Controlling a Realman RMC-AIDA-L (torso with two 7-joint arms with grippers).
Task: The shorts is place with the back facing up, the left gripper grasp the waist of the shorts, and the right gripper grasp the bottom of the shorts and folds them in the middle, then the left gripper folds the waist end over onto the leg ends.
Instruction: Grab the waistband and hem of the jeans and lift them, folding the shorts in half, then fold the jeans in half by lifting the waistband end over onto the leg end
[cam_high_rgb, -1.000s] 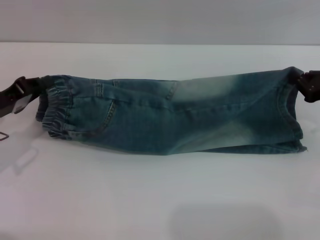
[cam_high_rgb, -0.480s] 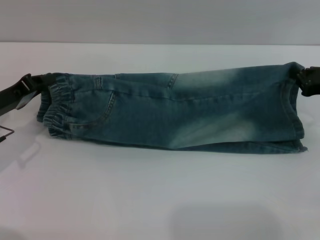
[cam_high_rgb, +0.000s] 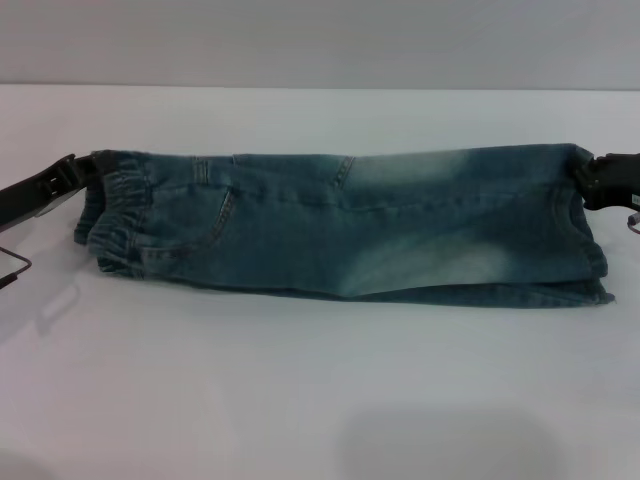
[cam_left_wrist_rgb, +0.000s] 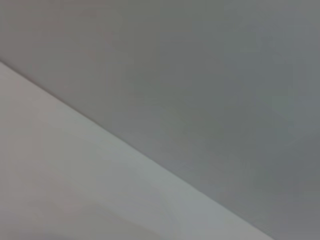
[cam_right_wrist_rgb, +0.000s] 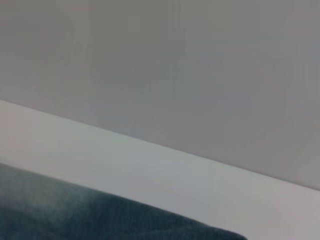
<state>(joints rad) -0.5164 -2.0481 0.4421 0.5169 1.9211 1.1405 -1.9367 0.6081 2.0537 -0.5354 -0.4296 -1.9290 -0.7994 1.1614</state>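
The blue denim shorts lie folded lengthwise across the white table, one front pocket facing up. Their ruffled waist is at the left and the flat hemmed bottom of the shorts at the right. My left gripper is shut on the far corner of the waist. Shut on the far corner of the leg ends is my right gripper. The held far edge runs straight between them. In the right wrist view a strip of denim shows; the left wrist view shows only table and wall.
A thin black cable hangs by the left arm at the table's left edge. A grey wall rises behind the table. White tabletop lies in front of the shorts.
Both grippers have sunk a little toward the table. The held far edge is still about straight, and the cloth lies much as before.
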